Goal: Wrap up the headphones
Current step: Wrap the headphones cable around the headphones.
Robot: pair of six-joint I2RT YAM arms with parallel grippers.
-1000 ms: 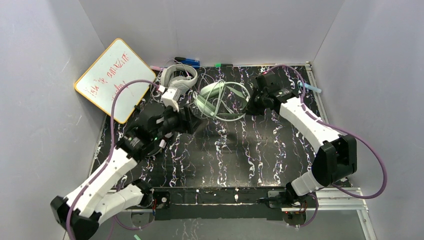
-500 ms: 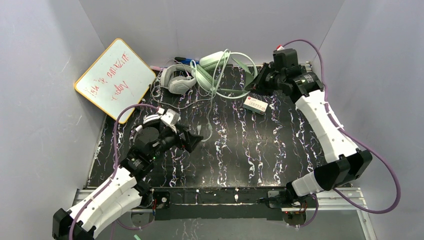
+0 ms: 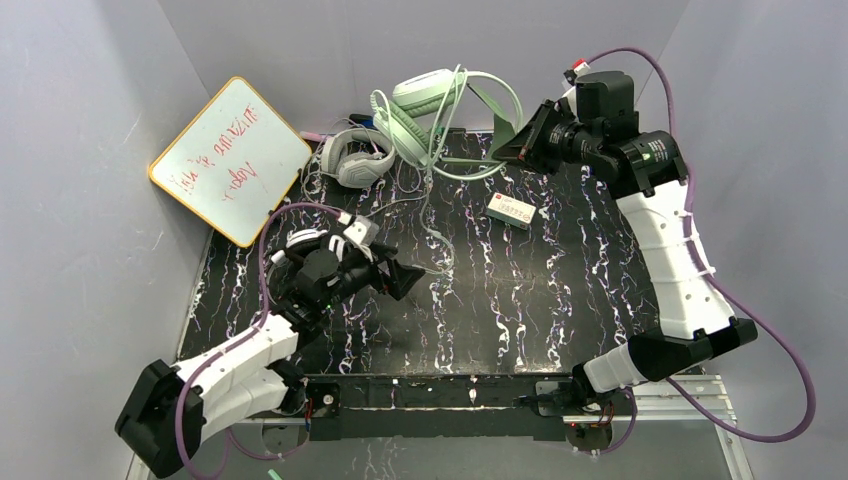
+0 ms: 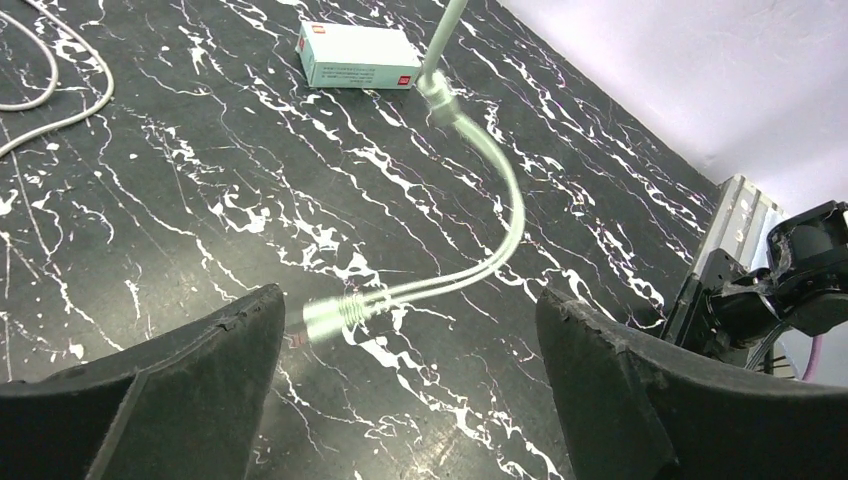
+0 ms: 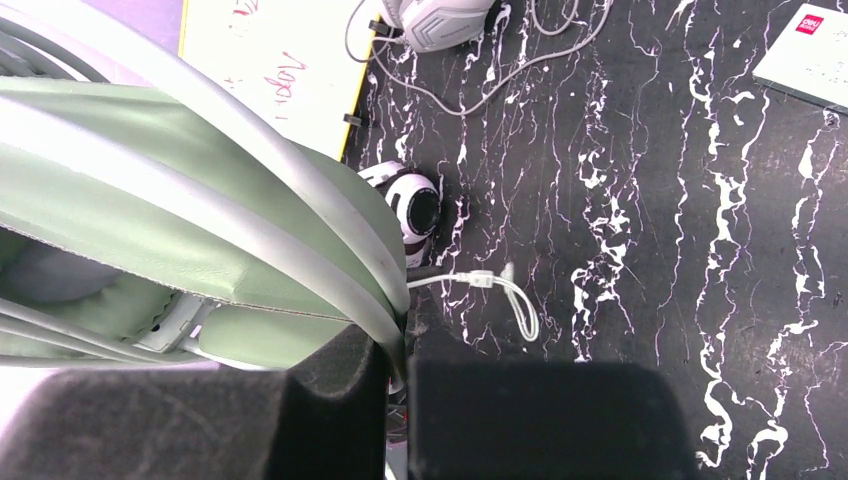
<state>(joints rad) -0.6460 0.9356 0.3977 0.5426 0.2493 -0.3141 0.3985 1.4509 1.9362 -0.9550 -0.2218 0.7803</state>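
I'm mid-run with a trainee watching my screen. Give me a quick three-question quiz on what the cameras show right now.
1. Fill in: the grey headset lies beside the ____ with red writing.
2. Which does the right gripper hold?
A) the grey headset
B) the mint-green headset
C) nothing
3. True or false: the left gripper is shut on the pale cable.

Key
1. whiteboard
2. B, pinched at the headband and lifted.
3. False: its jaws stand wide open, with the cable's plug end between them.
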